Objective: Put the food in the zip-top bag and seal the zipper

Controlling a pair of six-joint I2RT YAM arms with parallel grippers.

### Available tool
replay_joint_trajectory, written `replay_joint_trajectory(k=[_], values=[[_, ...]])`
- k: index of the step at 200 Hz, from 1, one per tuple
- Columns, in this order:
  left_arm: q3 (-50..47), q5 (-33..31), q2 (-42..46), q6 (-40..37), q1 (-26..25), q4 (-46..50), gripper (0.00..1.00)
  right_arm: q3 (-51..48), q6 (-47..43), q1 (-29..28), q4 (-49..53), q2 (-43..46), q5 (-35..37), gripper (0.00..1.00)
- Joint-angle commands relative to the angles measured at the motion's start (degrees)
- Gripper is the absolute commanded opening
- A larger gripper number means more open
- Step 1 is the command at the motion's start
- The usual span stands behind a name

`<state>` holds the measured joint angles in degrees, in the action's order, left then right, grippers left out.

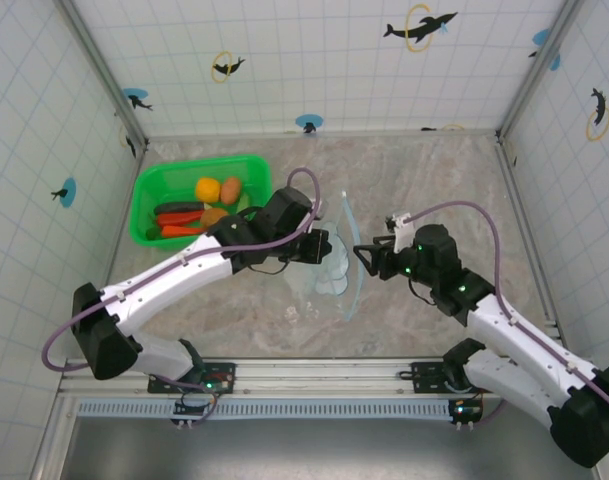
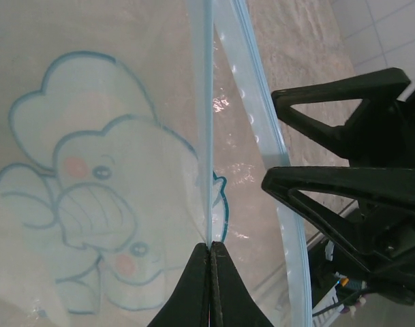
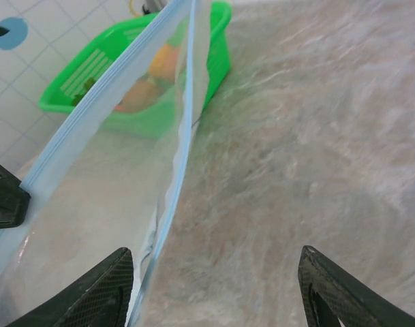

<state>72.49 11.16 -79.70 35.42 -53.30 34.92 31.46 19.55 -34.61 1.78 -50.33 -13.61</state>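
Observation:
The clear zip-top bag (image 1: 336, 268) with its pale blue elephant print (image 2: 98, 204) stands upright at the table's centre. My left gripper (image 1: 324, 246) is shut on the bag's near mouth edge, pinching the light-blue zipper (image 2: 208, 122). My right gripper (image 1: 365, 255) stands open just right of the bag; its black fingers (image 2: 330, 197) show beside the far zipper strip (image 3: 174, 184), which runs just inside my left fingertip (image 3: 91, 293), nothing gripped. The food (image 1: 206, 205), orange and tan round pieces, carrots and a dark long piece, lies in the green basket, seen blurred through the bag (image 3: 149, 75).
The green plastic basket (image 1: 154, 192) sits at the back left against the tiled wall. Marbled tabletop (image 3: 309, 150) spreads right of the bag. Tiled walls enclose the table on three sides.

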Motion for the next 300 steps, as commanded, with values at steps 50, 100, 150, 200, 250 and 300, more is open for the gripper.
replay_joint_trajectory(k=[50,100,150,200,250,300], values=[[-3.5,-1.2,1.3,1.1,-1.1,-0.5,0.00,0.4,11.2,-0.9,-8.1,-2.6,-10.2,0.09],[-6.5,-4.1,1.1,6.3,-1.0,-4.9,0.00,-1.4,18.1,-7.4,-12.7,-0.9,3.3,0.00],[-7.4,-5.6,2.1,9.1,-1.1,-6.3,0.26,-2.5,19.5,-12.4,-13.3,0.5,13.9,0.00],[-10.0,-5.8,4.7,10.9,-1.1,-7.9,0.18,-3.8,19.9,-12.8,-13.3,1.1,17.6,0.00],[-12.3,-5.9,5.8,11.6,-1.5,-10.1,0.29,-4.6,20.9,-12.7,-14.6,1.3,17.7,0.00],[-13.0,-9.5,6.0,10.6,-2.1,-10.2,0.26,-6.0,22.7,-12.8,-16.8,1.3,17.4,0.00]])
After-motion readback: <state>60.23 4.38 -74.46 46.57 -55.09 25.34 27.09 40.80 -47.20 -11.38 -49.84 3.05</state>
